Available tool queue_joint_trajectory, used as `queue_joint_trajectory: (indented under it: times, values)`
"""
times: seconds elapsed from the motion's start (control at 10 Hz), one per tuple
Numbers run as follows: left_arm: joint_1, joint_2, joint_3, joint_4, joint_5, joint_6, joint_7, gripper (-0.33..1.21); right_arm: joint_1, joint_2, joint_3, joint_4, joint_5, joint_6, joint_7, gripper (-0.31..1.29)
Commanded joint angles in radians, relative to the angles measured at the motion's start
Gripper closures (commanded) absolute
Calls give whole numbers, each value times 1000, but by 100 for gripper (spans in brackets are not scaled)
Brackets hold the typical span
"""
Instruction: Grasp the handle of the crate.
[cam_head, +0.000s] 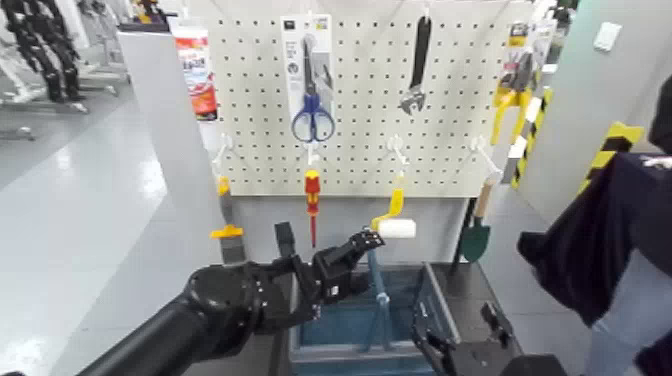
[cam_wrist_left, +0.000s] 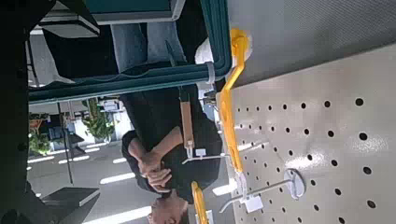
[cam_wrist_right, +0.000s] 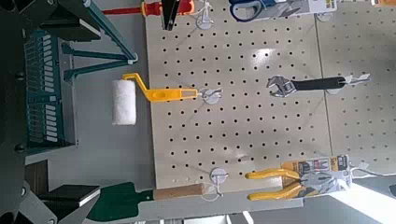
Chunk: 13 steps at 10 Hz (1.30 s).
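The pale pegboard (cam_head: 350, 150) stands upright beyond the far edge of the dark bench (cam_head: 462, 285). A person (cam_wrist_left: 154, 140) in dark clothing is past the bench's right edge. The crate (cam_head: 445, 300), blue-teal with a grey rim, sits on the bench between its left and right edges, reaching towards the far edge.

The left arm (cam_head: 225, 300) comes in across the bench's left edge. Its left hand (cam_head: 330, 237) is over the crate's left part, towards the bench's far edge, beside the handle; it is wide open and holds nothing. The right hand (cam_head: 453, 312) is lower, by the crate's right wall and the bench's right edge, also open and holding nothing.

On the board hang scissors (cam_head: 313, 95), an adjustable wrench (cam_head: 417, 70) and yellow-handled pliers (cam_head: 513, 95). Lower down hang a green trowel (cam_head: 476, 235), a red-and-yellow screwdriver (cam_head: 312, 200) and a white paint roller (cam_head: 397, 228), the last just past the bench's far edge.

The handle (cam_head: 384, 300), a thin teal-blue arched bar, stands raised over the crate.
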Motion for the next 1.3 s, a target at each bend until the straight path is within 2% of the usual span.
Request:
queue_joint_trajectory:
  times: [0.1,0.3,0.4,0.6,1.3]
  values:
    - [-13,-6,-25,26,15,0,-4,24,-5,-2,2,3,-3,-5,0,14]
    - [-18,-7,-30,40,19,0,-10,94,-6,-4,4,4,-6,-9,0,14]
    - [-21,-7,-30,45,22,0,-10,109,-6,-4,4,6,-8,-13,0,14]
    - [-21,-9,-30,51,22,-2,-10,117,-6,-4,4,6,-9,-14,0,14]
    - [-2,-7,-30,35,21,-7,-19,118,-2,-6,-1,6,-11,-16,0,14]
